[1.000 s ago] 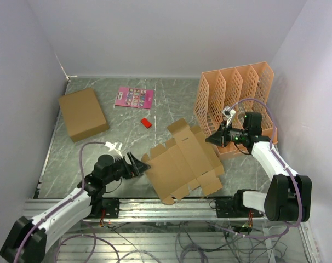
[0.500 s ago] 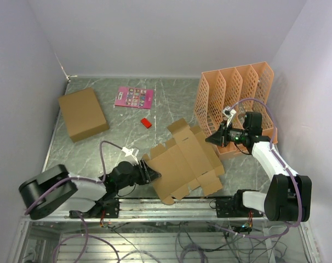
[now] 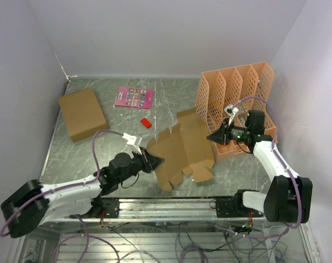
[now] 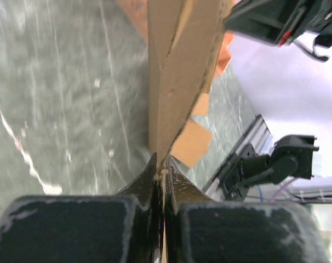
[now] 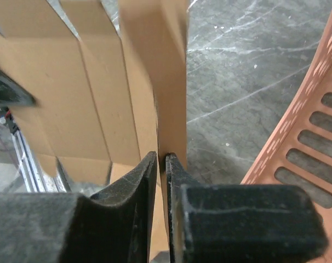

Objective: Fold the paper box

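The paper box (image 3: 182, 148), an unfolded brown cut-out sheet, sits at lower centre of the overhead frame, spanning between the two grippers. The left gripper (image 3: 153, 162) pinches its left edge, fingers closed tight on the cardboard. The right gripper (image 3: 212, 137), beside the orange file rack (image 3: 237, 90), holds its right edge between narrow fingers.

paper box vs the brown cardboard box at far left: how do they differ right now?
The paper box is an opened cut-out sheet with creases and tab flaps; the cardboard box is a closed, plain block. The paper box is pinched at opposite edges by the left gripper and right gripper; the cardboard box lies untouched. The paper box sits centre front; the cardboard box is far left, further back. Both are plain brown cardboard.
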